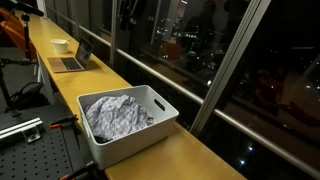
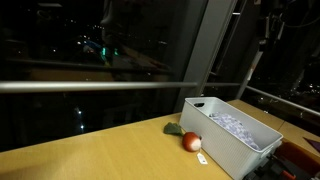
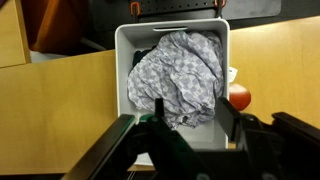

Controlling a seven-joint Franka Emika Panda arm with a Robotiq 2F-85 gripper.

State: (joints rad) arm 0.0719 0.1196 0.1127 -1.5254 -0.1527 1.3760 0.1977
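A white plastic bin [image 3: 122, 70] holds a crumpled grey patterned cloth [image 3: 178, 70]. Both show in both exterior views, the bin [image 1: 140, 143] [image 2: 220, 143] on a wooden counter and the cloth [image 1: 116, 115] [image 2: 240, 126] inside it. My gripper [image 3: 193, 110] is open and empty, hanging above the near end of the bin with the cloth's edge showing between its fingers. A red round fruit or onion [image 3: 239, 97] [image 2: 191, 141] lies on the counter just outside the bin's wall. I can just make out the gripper in the exterior views.
A long wooden counter [image 1: 190, 155] runs along a dark window. A laptop [image 1: 72, 60] and a white bowl [image 1: 60, 45] sit farther down it. A green item [image 2: 174, 129] and a white tag [image 2: 202, 157] lie by the red object. A perforated metal table [image 1: 35, 150] adjoins the counter.
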